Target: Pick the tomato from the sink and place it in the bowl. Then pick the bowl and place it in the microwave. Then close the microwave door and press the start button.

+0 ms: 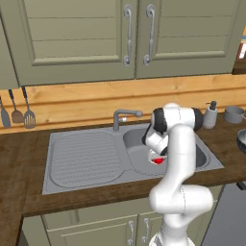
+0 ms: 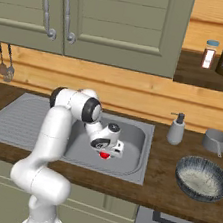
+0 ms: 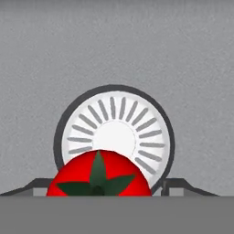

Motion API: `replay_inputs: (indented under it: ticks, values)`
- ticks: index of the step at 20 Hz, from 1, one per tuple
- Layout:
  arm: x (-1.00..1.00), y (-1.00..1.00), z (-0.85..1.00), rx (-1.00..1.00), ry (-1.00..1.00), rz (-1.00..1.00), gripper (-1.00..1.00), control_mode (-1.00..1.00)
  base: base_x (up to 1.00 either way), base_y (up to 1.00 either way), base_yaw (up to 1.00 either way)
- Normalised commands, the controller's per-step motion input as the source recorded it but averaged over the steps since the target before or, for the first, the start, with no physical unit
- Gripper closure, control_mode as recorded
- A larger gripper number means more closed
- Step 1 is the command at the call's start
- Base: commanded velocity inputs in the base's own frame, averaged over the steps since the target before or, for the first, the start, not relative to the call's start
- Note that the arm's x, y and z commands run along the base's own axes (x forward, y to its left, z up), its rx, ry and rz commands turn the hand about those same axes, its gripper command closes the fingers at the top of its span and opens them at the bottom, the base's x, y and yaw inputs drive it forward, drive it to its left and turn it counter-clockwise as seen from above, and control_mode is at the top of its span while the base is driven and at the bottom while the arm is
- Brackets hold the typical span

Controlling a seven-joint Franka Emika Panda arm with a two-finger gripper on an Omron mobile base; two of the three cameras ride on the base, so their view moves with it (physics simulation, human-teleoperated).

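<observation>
The tomato (image 3: 98,180), glossy red with a green star stem, lies on the floor of the sink (image 1: 81,158) basin, partly over the round drain (image 3: 114,132). My gripper (image 3: 106,188) reaches down into the basin with its jaws open, one on each side of the tomato and close to it. From the base views the tomato (image 1: 157,160) (image 2: 105,155) peeks out red under the hand. The dark grey ribbed bowl (image 2: 202,178) stands on the wooden counter right of the sink. The microwave and its door are out of view.
A soap dispenser (image 2: 176,129) and a small grey cup (image 2: 215,141) stand behind the bowl. The curved faucet (image 1: 124,116) rises at the back of the sink. Utensils (image 1: 17,113) hang on the left wall. Cabinet doors (image 1: 129,33) hang overhead.
</observation>
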Motion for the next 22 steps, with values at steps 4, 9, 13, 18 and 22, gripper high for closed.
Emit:
replay_inputs:
  ticks: [4,9,13,18,22]
  values:
    - [-0.49,0.04,-0.01,0.00,0.00,0.01,1.00,-1.00,0.00,0.00,0.00]
    - [-0.76,0.01,0.35,-0.01,-0.17,0.00,1.00,-1.00,0.00,0.00,0.00]
    - [-0.78,0.12,1.00,-0.07,-0.57,0.00,1.00,-1.00,0.00,0.00,0.00]
    - [-0.42,0.07,1.00,-0.01,-0.22,-0.02,1.00,-1.00,0.00,0.00,0.00]
    - [-0.27,0.00,1.00,0.00,0.00,-0.03,1.00,-1.00,0.00,0.00,0.00]
